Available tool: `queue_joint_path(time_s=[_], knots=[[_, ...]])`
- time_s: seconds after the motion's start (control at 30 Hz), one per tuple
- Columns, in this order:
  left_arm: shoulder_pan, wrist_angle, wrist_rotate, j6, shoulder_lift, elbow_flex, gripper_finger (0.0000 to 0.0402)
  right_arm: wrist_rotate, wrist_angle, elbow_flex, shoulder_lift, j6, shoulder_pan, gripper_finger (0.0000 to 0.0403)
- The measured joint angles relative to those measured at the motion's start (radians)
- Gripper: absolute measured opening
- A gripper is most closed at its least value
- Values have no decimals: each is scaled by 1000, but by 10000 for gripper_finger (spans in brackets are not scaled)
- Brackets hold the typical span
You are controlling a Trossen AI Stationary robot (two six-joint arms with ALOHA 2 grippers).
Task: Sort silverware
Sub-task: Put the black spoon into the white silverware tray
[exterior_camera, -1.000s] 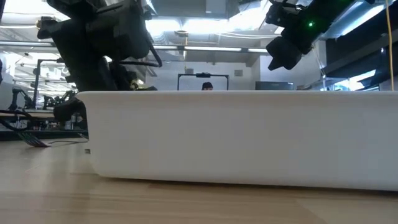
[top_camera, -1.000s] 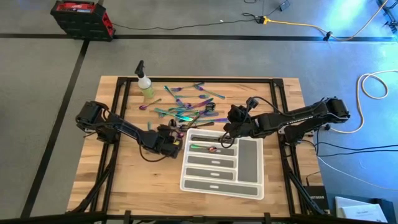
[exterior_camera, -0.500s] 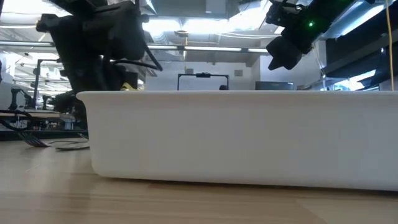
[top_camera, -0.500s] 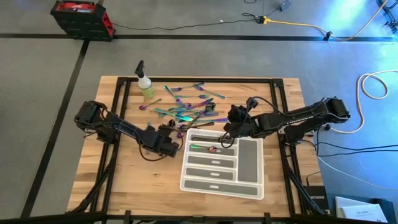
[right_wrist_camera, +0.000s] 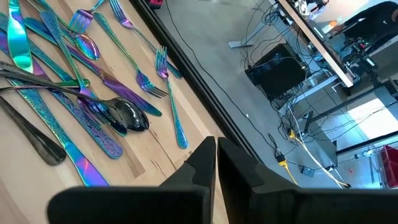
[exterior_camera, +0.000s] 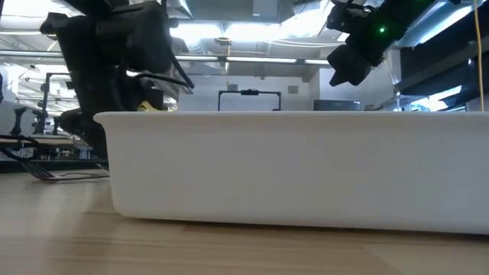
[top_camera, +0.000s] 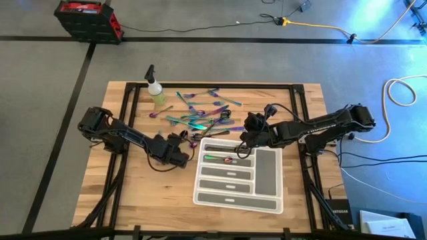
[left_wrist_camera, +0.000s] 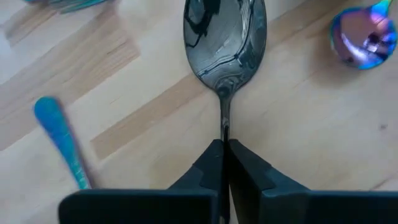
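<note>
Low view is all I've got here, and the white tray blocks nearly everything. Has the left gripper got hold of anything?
Observer: Yes. The left gripper is shut on the handle of a dark spoon lying on the table.
Operator: Where is that, relative to the tray?
Observer: Just off the tray's left side, near its far corner.
Operator: And the right gripper?
Observer: The right gripper is shut, holding nothing, above the tray's far edge.

Probably a lab: floor cables (top_camera: 200,28), monitors (exterior_camera: 248,99) behind.
</note>
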Motion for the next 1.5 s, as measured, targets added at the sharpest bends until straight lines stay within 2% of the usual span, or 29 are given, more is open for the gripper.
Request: queue_joint_path(time_s=[0.23, 0.43, 0.6, 0.73, 0.87, 0.97, 1.07, 1.2, 1.33, 1.5], knots=[[-14, -114, -8, 17, -130, 0, 0, 0, 2, 0, 0, -26, 0, 0], [-41, -120, -79, 68, -332, 2, 0, 0, 34, 0, 0, -79, -5, 0], [-71, 86, -117, 378, -463, 2, 0, 11, 61, 0, -19, -107, -7, 0], [-69, 345, -127, 678, -480, 4, 0, 73, 105, 1, -85, -106, -6, 0], [-28, 542, -72, 960, -434, 5, 0, 82, 126, 1, -164, -103, -6, 0], [42, 631, -20, 1082, -383, 5, 0, 76, 140, 1, -218, -102, -5, 0], [123, 724, 102, 1182, -322, 5, 0, 58, 141, 1, -272, -78, -1, 0], [230, 926, 298, 1270, -193, 5, 0, 52, 139, 1, -337, -65, 24, 0], [305, 1120, 439, 1327, -49, 9, 0, 49, 128, 1, -383, -46, 58, 0], [349, 1120, 567, 1382, 129, 122, 0, 46, 76, 1, -393, -7, 87, 0]])
